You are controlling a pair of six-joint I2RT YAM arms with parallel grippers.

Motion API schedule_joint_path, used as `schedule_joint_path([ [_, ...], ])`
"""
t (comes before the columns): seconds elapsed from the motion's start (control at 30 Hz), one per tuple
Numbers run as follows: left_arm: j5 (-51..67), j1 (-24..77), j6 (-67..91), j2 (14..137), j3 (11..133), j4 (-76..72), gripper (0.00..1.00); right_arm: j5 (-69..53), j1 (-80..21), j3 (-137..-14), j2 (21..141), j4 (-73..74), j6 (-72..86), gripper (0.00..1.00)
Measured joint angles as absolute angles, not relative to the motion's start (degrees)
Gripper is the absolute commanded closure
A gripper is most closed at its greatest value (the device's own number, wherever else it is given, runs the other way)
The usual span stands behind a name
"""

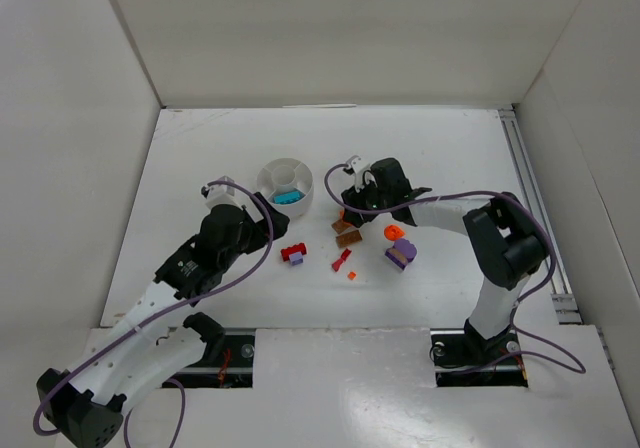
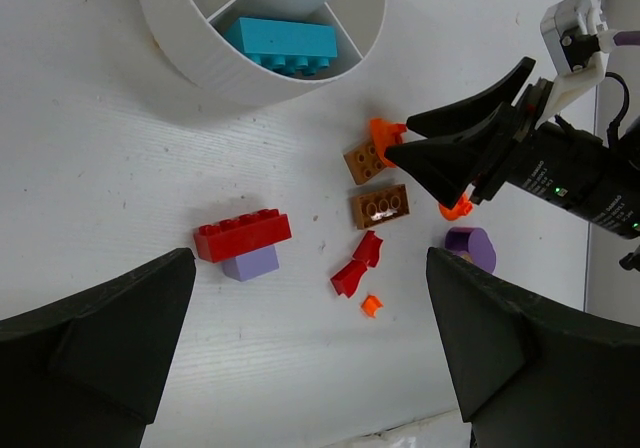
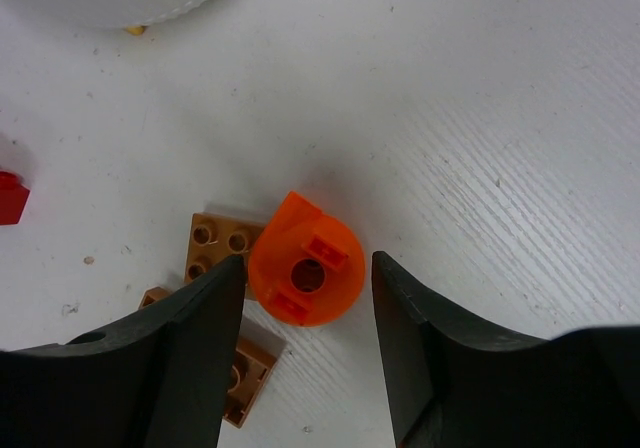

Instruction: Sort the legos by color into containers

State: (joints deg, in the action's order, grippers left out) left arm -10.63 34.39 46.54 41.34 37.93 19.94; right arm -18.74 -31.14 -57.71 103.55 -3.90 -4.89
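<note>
A round orange lego (image 3: pixel 305 260) lies on the table between the fingers of my right gripper (image 3: pixel 308 288). The jaws stand narrow around it: the left finger is at its edge and a small gap shows at the right finger. Two tan legos (image 3: pixel 215 248) (image 3: pixel 250 368) lie right beside it. The white divided dish (image 1: pixel 268 173) holds a teal lego (image 2: pixel 280 43) in one wedge. My left gripper (image 2: pixel 310 348) hovers wide open and empty, near a red lego (image 2: pixel 243 234) stacked on a lilac one (image 2: pixel 250 263).
A red bow-shaped piece (image 2: pixel 358 265), a tiny orange piece (image 2: pixel 371 306), a purple piece (image 2: pixel 472 248) and another orange piece (image 1: pixel 395 232) lie in front of the dish. White walls enclose the table on three sides.
</note>
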Motion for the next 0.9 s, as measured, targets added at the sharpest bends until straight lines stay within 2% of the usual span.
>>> schedule_joint_path([
  [0.27,-10.5,34.4,46.8,40.8,37.9,20.0,0.0,-18.8,-31.1,-57.7,104.6,-5.6,-3.9,0.45],
  [0.5,-10.5,34.4,47.1,40.6,37.5,19.9,0.0,-19.5,-30.8,-57.7,105.4,-7.9,-2.4,0.61],
  [0.7,-10.5,34.4,47.5,40.6,36.8,20.0,0.0,-19.3,-30.7,-57.7,105.4,-8.4,-2.1,0.7],
  [0.9,-10.5,34.4,47.6,40.6,36.8,20.0,0.0,-18.8,-30.7,-57.6,104.9,-8.3,-2.5,0.74],
])
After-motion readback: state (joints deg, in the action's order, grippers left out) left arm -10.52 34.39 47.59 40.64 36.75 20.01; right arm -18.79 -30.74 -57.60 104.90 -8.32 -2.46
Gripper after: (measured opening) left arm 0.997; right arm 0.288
